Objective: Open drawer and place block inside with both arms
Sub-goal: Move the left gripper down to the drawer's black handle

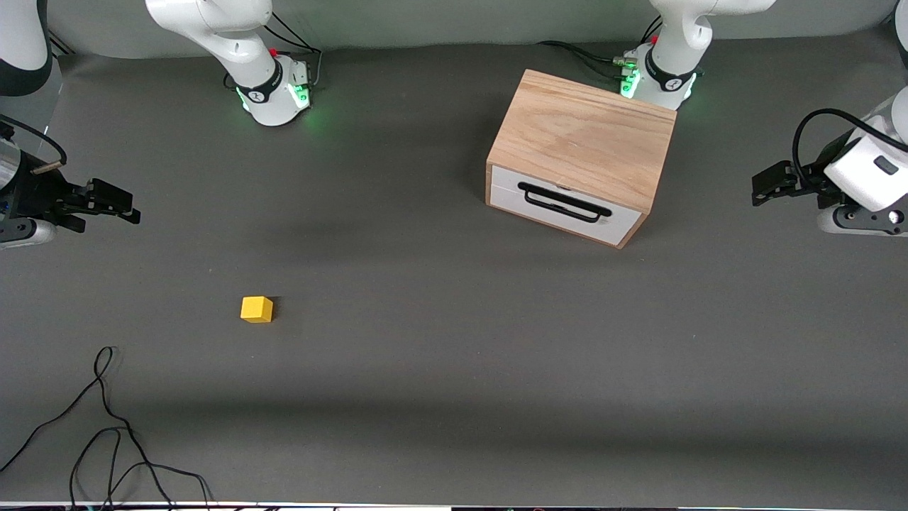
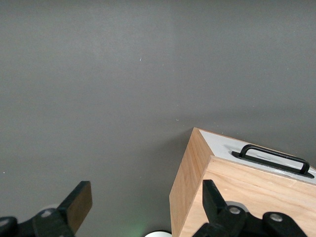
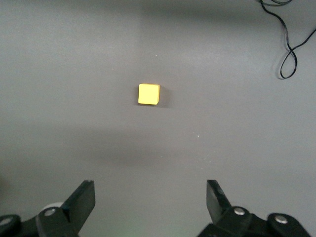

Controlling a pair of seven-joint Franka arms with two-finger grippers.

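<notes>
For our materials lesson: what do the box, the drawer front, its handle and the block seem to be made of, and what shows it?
Box: light wood, matt, with visible grain.
Drawer front: smooth white panel, probably painted or laminated board.
Handle: thin black bar, likely metal or plastic; the look leaves it open.
Block: uniformly bright yellow cube, no grain showing, so painted wood or plastic.

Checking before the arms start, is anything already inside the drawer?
Cannot be seen: the drawer is shut flush in its oak box, hiding its interior. The block lies out on the table, and both the left gripper and right gripper hang open, holding nothing.
</notes>
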